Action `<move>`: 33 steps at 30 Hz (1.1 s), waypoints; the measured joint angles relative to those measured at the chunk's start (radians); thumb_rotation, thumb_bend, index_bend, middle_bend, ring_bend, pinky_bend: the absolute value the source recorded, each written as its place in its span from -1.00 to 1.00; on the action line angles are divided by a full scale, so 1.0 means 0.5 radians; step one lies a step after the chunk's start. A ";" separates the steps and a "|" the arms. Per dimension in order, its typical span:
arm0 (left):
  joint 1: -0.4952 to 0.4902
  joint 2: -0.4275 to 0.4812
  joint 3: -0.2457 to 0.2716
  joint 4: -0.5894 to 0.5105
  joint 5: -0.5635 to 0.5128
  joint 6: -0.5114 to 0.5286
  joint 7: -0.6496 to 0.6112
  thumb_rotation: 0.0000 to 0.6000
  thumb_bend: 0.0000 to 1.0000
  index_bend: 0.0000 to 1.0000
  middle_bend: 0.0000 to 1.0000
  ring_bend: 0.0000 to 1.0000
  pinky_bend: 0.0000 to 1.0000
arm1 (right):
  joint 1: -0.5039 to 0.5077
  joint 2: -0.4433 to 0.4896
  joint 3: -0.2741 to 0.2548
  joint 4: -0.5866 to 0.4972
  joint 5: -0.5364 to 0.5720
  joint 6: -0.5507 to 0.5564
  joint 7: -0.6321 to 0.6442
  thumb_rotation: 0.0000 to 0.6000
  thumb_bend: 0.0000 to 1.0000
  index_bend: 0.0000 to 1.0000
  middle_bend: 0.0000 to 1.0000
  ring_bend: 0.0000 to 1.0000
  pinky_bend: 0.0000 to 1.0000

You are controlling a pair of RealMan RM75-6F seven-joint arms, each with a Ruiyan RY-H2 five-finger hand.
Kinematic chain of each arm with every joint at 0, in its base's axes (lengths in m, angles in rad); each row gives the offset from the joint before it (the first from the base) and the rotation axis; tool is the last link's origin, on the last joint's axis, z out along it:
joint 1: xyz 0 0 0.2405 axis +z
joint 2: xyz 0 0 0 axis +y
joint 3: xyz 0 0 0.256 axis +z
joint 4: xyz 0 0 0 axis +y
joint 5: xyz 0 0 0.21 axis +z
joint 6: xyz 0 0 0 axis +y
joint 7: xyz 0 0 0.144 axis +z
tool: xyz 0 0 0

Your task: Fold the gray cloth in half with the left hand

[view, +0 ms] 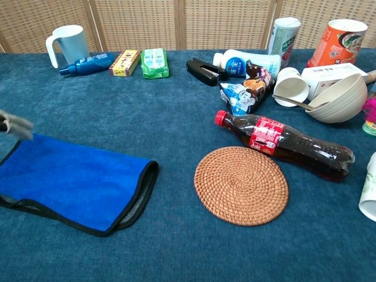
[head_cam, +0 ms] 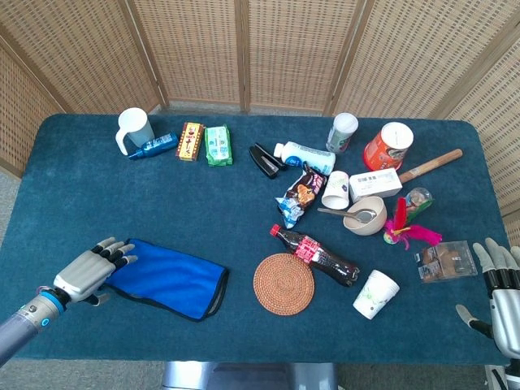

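Note:
The cloth lies flat at the front left of the table, blue side up with a black hem and a sliver of gray lining showing at its right end. It looks doubled over. My left hand hovers at the cloth's left end with fingers spread and nothing in them; only its fingertips enter the chest view. My right hand stays at the table's front right corner, fingers apart and holding nothing.
A round woven coaster and a lying cola bottle sit right of the cloth. Cups, a bowl, snack packs and a white mug crowd the back and right. A paper cup lies on its side left of my right hand.

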State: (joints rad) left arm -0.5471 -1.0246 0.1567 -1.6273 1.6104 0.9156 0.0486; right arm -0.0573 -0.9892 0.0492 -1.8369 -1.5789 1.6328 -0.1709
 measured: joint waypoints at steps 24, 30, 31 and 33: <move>0.061 -0.173 -0.004 0.222 0.084 0.104 0.096 1.00 -0.32 -1.00 -1.00 -1.00 -1.00 | 0.000 0.005 0.002 -0.002 0.005 -0.001 0.009 1.00 -1.00 -1.00 -1.00 -1.00 -1.00; 0.057 -0.188 -0.001 0.229 0.064 0.066 0.115 1.00 -0.32 -1.00 -1.00 -1.00 -1.00 | 0.000 0.004 0.002 -0.003 0.005 -0.001 0.009 1.00 -1.00 -1.00 -1.00 -1.00 -1.00; 0.057 -0.191 -0.001 0.231 0.059 0.060 0.122 1.00 -0.32 -1.00 -1.00 -1.00 -1.00 | -0.001 0.005 0.002 -0.003 0.005 0.000 0.011 1.00 -1.00 -1.00 -1.00 -1.00 -1.00; 0.054 -0.201 -0.006 0.232 0.049 0.051 0.137 1.00 -0.32 -1.00 -1.00 -1.00 -1.00 | -0.001 0.007 0.003 -0.003 0.005 0.002 0.013 1.00 -1.00 -1.00 -1.00 -1.00 -1.00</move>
State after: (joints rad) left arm -0.5201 -1.1252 0.1540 -1.5113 1.6348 0.9408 0.1169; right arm -0.0579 -0.9859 0.0507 -1.8386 -1.5764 1.6338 -0.1647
